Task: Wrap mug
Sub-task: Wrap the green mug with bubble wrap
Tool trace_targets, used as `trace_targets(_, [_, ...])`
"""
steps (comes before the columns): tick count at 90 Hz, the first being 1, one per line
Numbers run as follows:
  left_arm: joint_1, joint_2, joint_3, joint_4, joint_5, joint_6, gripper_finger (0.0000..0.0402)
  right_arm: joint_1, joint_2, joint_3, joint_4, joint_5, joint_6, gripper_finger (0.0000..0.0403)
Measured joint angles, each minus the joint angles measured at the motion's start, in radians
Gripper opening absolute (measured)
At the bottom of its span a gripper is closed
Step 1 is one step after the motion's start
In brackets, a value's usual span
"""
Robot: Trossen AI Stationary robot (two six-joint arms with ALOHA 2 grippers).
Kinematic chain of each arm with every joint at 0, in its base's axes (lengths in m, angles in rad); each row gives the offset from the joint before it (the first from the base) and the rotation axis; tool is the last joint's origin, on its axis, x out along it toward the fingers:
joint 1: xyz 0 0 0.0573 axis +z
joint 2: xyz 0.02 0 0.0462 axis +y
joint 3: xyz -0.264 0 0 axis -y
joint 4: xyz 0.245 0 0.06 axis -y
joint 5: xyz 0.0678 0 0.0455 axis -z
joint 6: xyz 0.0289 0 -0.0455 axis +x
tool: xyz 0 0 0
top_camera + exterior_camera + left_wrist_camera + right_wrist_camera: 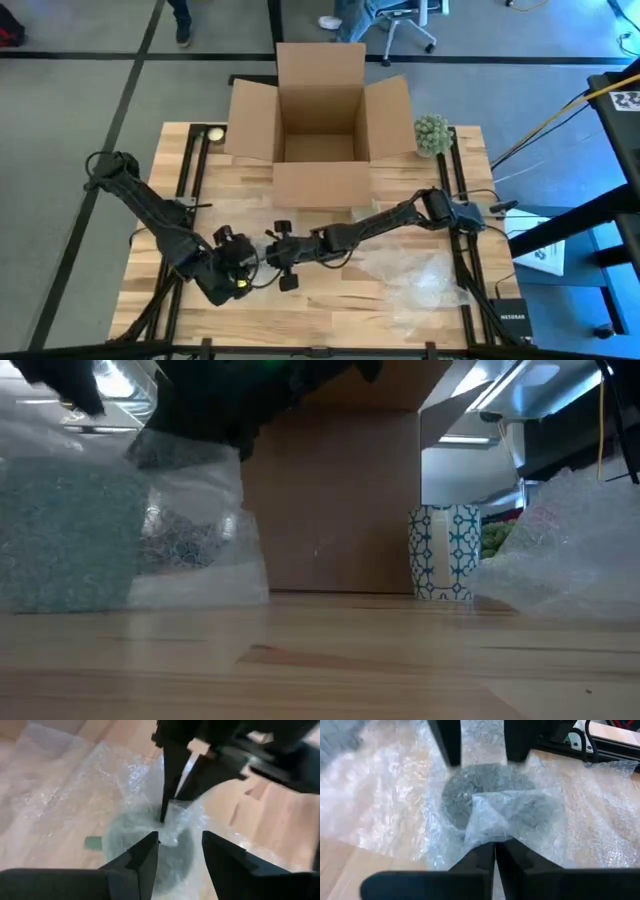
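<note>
1. Mug sitting on the bubble wrap about midway between the table's front and back edges, a bit left of centre, already half bundled, grey showing through the plastic.
2. Right gripper reaching in from the right side, fingers pressed together on a folded flap of wrap right over the mug's mouth.
3. Left gripper just beside it on the front-left, fingers spread either side of the bundle, gripping nothing yet.
4. Best bet, probably: keep that flap taut and low, tuck it into the mouth, then close the left fingers on the bundle so nothing springs back.
5. Room check: open cardboard box along the back edge, well apart. More loose wrap toward the front-right corner. Patterned cup near the box, out of the way.
6. Front edge well clear of the bundle too.
</note>
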Motion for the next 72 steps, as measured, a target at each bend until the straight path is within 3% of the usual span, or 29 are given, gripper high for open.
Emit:
trace_targets(21, [-0.134, 0.014, 0.017, -0.014, 0.124, -0.273, 0.0136, 0.0, 0.0, 0.0, -0.003, 0.0, 0.0, 0.0001])
trace_targets(42, [-0.249, 0.123, -0.023, -0.009, 0.197, -0.482, 0.0136, 0.0, 0.001, 0.0, -0.004, 0.0, -0.009, 0.0001])
trace_targets(50, [-0.242, 0.158, -0.039, -0.023, 0.12, -0.487, 0.0136, 0.0, 0.001, 0.0, -0.003, -0.001, -0.015, 0.0001])
trace_targets(64, [-0.167, 0.18, -0.051, -0.024, -0.11, -0.449, 0.0136, 0.0, 0.002, 0.0, -0.001, -0.001, -0.015, 0.0001])
trace_targets(72, [-0.112, 0.18, -0.051, -0.018, -0.142, -0.371, 0.0136, 0.0, 0.002, 0.0, -0.002, -0.001, -0.015, 0.0001])
